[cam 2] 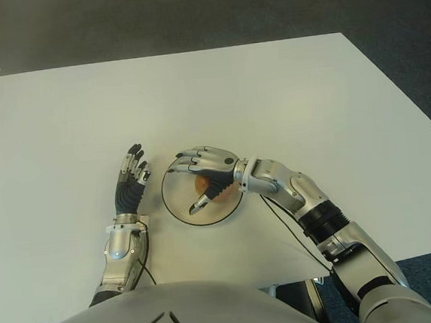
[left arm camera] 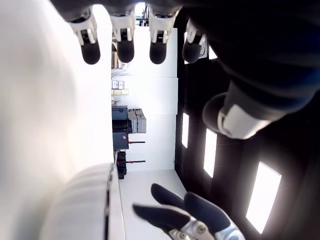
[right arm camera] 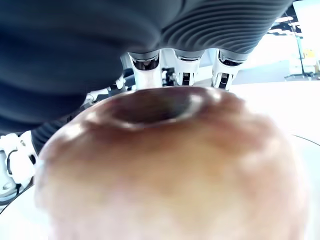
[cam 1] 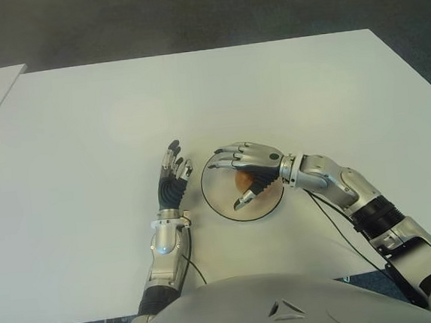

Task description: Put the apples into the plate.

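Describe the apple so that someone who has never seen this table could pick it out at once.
On the white table, find the round white plate near the robot's edge. The apple sits over it under the right hand, beside the open left hand. It is the only reddish-brown thing there.

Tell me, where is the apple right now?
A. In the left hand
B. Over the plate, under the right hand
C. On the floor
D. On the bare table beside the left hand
B: the apple shows over the plate, beneath the right hand, whose fingers arch over it; the left hand beside the plate is open and holds nothing.
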